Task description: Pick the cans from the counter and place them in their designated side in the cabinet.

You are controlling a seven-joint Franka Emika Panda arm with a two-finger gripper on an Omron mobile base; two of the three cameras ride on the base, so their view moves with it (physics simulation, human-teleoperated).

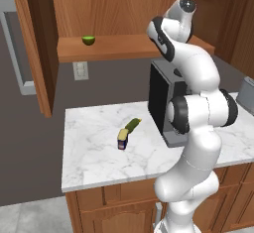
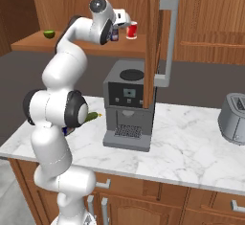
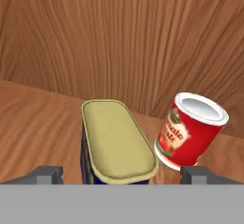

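Your gripper (image 3: 122, 175) is up in the cabinet (image 3: 119, 37) with its jaws spread wide, so nothing's grasped; the fingertips (image 3: 47, 174) sit apart on either side of a blue can (image 3: 116, 139) with a yellow top, and you can't really tell if they touch it; that can stands on the shelf (image 3: 33, 118) right between the tips; just to its right is a red-and-white can (image 3: 190, 130), a bit tilted in the hand view. Way below the gripper, the other blue can (image 1: 123, 139) lies on the counter (image 1: 99, 162), next to a green pickle (image 1: 133, 124).
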